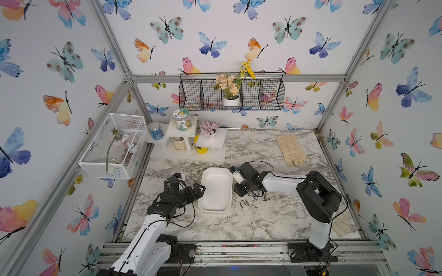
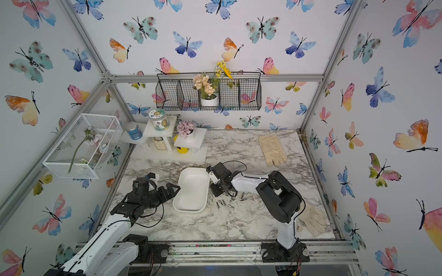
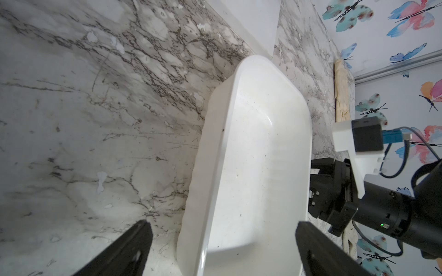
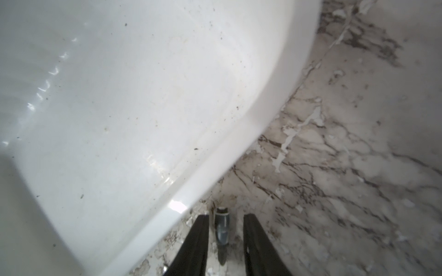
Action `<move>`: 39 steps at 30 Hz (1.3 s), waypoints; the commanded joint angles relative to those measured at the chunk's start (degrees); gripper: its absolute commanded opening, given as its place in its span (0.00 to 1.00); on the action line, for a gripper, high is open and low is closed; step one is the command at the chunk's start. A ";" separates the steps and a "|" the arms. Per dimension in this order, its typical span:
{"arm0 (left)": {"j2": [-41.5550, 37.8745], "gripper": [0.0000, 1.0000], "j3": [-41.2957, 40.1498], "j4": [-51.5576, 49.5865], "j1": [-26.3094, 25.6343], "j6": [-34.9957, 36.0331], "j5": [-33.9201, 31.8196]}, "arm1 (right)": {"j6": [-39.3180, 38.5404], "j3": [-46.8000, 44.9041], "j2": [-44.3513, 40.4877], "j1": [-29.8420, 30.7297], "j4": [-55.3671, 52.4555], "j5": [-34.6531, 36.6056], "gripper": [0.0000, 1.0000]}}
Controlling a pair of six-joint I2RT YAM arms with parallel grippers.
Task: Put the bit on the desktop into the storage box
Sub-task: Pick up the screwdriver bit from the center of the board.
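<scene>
Occlusion is your main trouble here: in both top views the right arm (image 1: 284, 182) covers its own gripper, so you see the tips only in the right wrist view. There the right gripper (image 4: 226, 216) stands a little open, with a small dark bit (image 4: 222, 227) between its two black fingers. A thin gap shows on each side of the bit, and you cannot tell if either finger touches it. The bit lies on the desktop (image 1: 263, 222), just beside the rim of the storage box (image 4: 143, 95) and outside it. This view is blurred, and the fingers are cut off at the picture's edge.

The left gripper (image 3: 223, 225) is wide open and holds nothing. Only its tips enter the left wrist view, with one end of the box between them; whether they touch it you cannot tell.

The other bits (image 1: 248, 203) lie scattered on the marble beside the box, some under the right arm, too small to count. One cream glove (image 1: 290, 149) lies far back on the right, and a second glove (image 2: 313, 218) is half hidden behind the right arm.

The marble surface is worn, with pale chipped patches. Butterfly wallpaper (image 1: 239, 35) covers the walls. A black wire basket (image 1: 270, 95) with flowers hangs at the back, a white mesh cage (image 1: 112, 145) hangs at the left, and a white shelf (image 1: 189, 133) with jars stands in the far left corner.
</scene>
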 commanded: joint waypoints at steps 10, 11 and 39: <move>-0.43 0.99 -0.43 -0.07 0.31 0.44 2.18 | -0.19 1.71 1.63 0.81 -2.37 3.83 0.25; -0.48 0.99 -0.44 -0.07 0.31 0.37 2.21 | -0.33 1.71 1.75 0.82 -2.48 3.84 0.24; 0.00 0.99 -0.33 -0.32 0.31 0.81 1.77 | 1.48 2.15 -0.35 0.93 -4.93 7.35 0.11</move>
